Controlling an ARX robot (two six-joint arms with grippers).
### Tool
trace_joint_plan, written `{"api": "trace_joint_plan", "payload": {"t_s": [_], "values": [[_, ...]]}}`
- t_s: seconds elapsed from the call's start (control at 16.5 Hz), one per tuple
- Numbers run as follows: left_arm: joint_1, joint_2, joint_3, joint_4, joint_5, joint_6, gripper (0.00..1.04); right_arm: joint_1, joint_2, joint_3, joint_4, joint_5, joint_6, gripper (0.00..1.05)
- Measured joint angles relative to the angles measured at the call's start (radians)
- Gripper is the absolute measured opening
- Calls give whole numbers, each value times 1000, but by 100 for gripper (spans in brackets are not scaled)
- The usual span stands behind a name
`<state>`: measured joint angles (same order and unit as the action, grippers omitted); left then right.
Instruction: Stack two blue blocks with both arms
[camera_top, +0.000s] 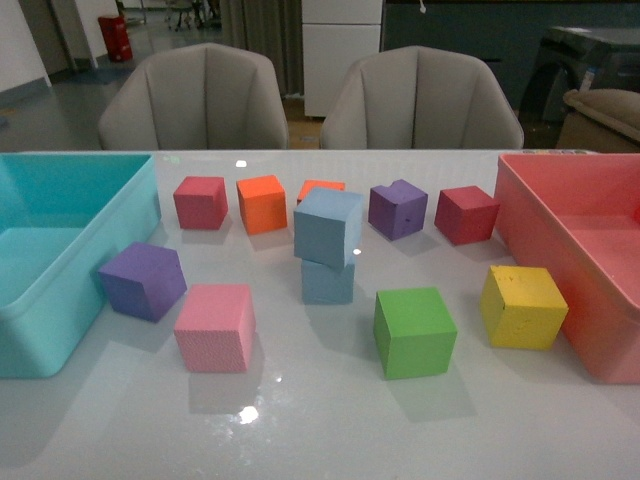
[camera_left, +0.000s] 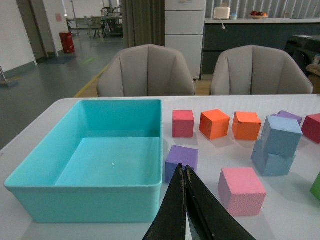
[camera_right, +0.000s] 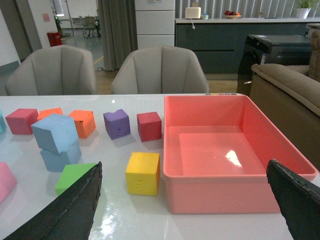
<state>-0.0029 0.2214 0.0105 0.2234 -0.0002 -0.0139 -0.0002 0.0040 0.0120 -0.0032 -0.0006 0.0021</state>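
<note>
A: Where are the two blue blocks found?

B: Mid-table. The upper blue block (camera_top: 328, 226) is sat on the lower blue block (camera_top: 328, 281), twisted w/ respect to it and overhanging at a corner. An orange cube (camera_top: 262, 203) and a purple cube (camera_top: 397, 209) are just behind; a pink cube (camera_top: 215, 327) and green cube (camera_top: 414, 331) are nearer the camera.

A: So stack's done?

B: Judged as done, pretty much. What's left is backing off w/o a bump.

A: Grippers?

B: Neither is seen in the front view. The left gripper (camera_left: 185, 172) is seen pressed together, tips meeting, nothing held; it's pointed toward the near purple cube (camera_left: 181, 162), beside the teal bin (camera_left: 85, 202). The right gripper (camera_right: 185, 172) is spread wide, fingers at both edges of its wrist view, nothing between; the yellow cube (camera_right: 143, 173) and red bin (camera_right: 210, 196) lie ahead of it.

A: Tips for the step?

B: Arms are best kept high and well apart from the stack. Foam is light, so a small nudge could be enough to tip that skewed top block. The table shouldn't be jolted.
</note>
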Motion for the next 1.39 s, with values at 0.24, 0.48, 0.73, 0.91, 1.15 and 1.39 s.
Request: {"api": "trace_joint_plan", "payload": {"t_s": [0.24,0.48,0.73,0.91,1.15,1.39], "values": [[0,-26,0,-27,0,0,2,0,0,0,0,0,0,98],[0,-47,0,-47,0,0,2,0,0,0,0,0,0,98],[0,-169,0,-227,3,0,2,0,0,0,0,0,0,98],[0,-215,0,-230,0,0,2,0,0,0,0,0,0,98],[0,-217,0,-227,0,0,18,0,0,0,0,0,0,98],[0,-217,1,-227,0,0,73,0,0,0,0,0,0,98]]}}
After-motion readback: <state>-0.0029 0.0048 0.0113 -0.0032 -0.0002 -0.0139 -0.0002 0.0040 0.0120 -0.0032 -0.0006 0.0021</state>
